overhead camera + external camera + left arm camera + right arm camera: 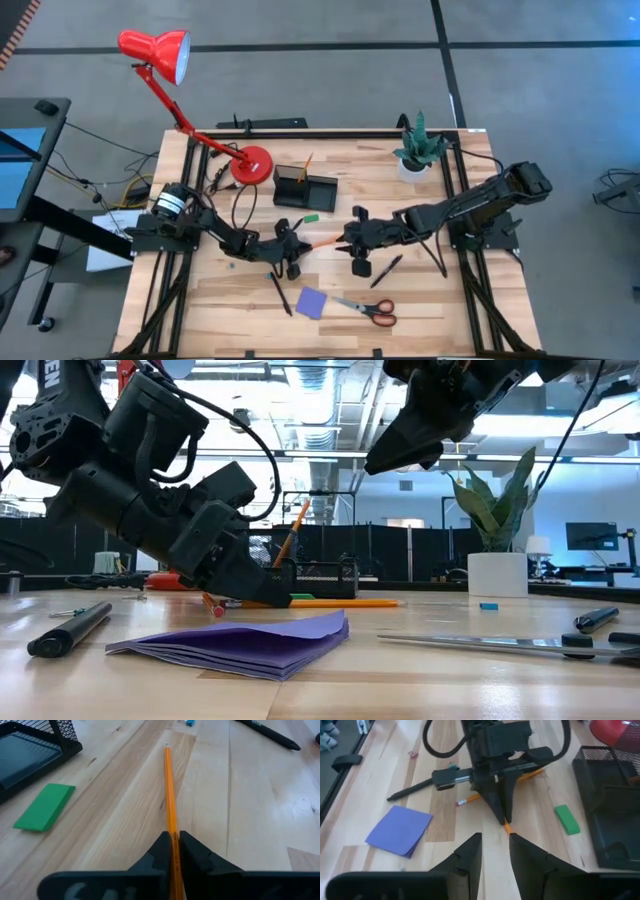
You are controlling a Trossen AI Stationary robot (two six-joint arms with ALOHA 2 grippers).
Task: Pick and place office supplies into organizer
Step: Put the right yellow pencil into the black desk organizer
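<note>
Pencil in left gripper (lettering unreadable)

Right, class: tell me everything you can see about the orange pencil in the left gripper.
The pencil is thin, orange and wooden-looking, with a sharpened tip. It lies flat on the table, its tip pointing away from the left gripper, whose fingers are shut on its shaft. The right wrist view shows another pencil's eraser end sticking out behind the gripper.

pencil: orange
eraser: green
notepad: purple
scissors: red handles
organizer: black mesh
lamp: red
surface: pale wood planks
</note>
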